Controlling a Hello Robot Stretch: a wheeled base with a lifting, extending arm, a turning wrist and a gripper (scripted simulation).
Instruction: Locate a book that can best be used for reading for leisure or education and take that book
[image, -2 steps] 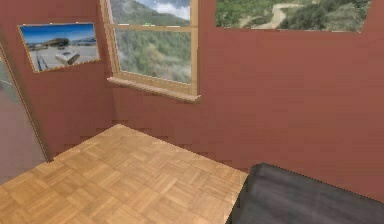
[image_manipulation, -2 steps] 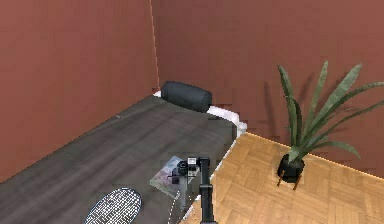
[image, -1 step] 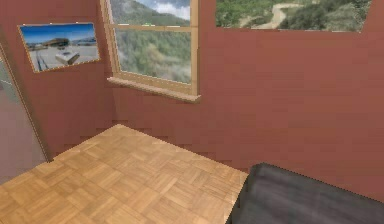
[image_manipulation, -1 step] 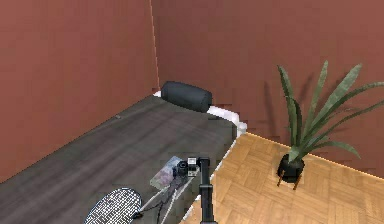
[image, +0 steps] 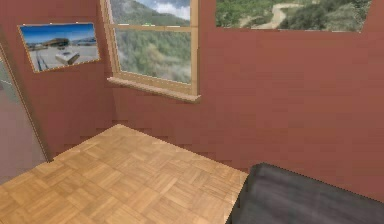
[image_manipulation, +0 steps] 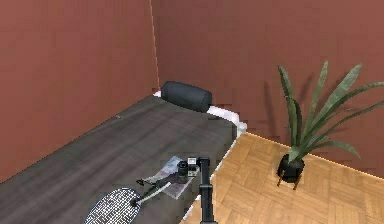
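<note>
In the arm side view my arm (image_manipulation: 204, 190) rises from the bottom edge over a bed with a dark grey cover (image_manipulation: 110, 140). The gripper (image_manipulation: 150, 190) reaches left from the arm's far end, above the bed's right edge. A small flat grey thing (image_manipulation: 172, 166) lies on the cover by the gripper; its shape is too vague to name. I cannot tell whether the gripper holds anything. A racket with a white meshed head (image_manipulation: 110, 208) lies on the bed just left of the fingers.
A dark pillow (image_manipulation: 187, 95) rests at the bed's far end against red-brown walls. A tall potted plant (image_manipulation: 305, 125) stands on parquet to the right. The forward view has a window (image: 152, 45), a framed picture (image: 60, 45), parquet floor (image: 130, 175) and the bed's dark corner (image: 310, 198).
</note>
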